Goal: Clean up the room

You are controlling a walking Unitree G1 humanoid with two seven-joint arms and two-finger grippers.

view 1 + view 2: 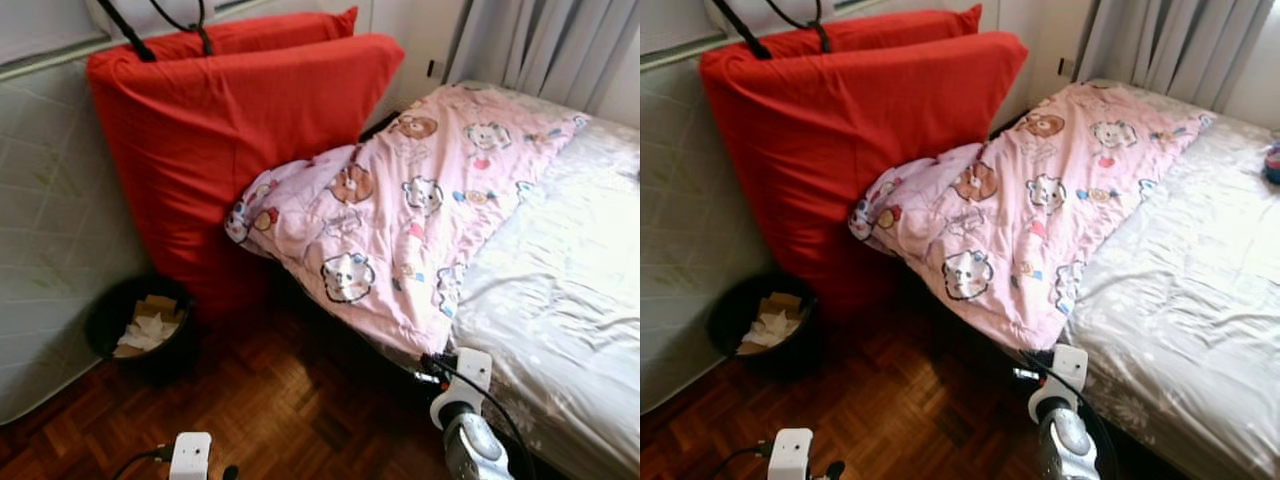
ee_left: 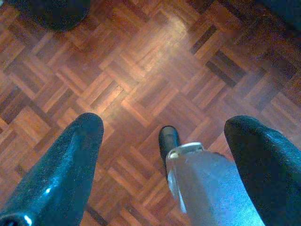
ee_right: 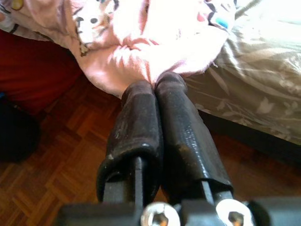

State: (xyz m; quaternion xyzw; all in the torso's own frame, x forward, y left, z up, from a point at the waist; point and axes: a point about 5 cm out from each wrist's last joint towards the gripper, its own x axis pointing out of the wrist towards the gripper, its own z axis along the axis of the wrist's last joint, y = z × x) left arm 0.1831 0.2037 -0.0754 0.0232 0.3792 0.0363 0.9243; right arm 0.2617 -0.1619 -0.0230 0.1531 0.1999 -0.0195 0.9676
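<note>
Right wrist view: your right claw [image 3: 155, 89] is clenched on the pink blanket [image 3: 155, 42] hem, holding it.

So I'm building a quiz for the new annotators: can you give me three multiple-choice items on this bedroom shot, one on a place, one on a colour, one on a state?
1. Where does the black waste bin stand?
A. on the bed
B. on the parquet floor beside the big cushion
C. under the curtain

2. What colour is the big cushion leaning against the wall?
A. red
B. blue
C. green

3. How are the right tool's fingers?
A. wide apart
B. pressed together, tips at the pink quilt's edge
C. around the bin

Key: B, the bin sits on the floor by the cushion's foot; A, the cover is plainly red; B, the right wrist view shows both fingers touching side by side.
</note>
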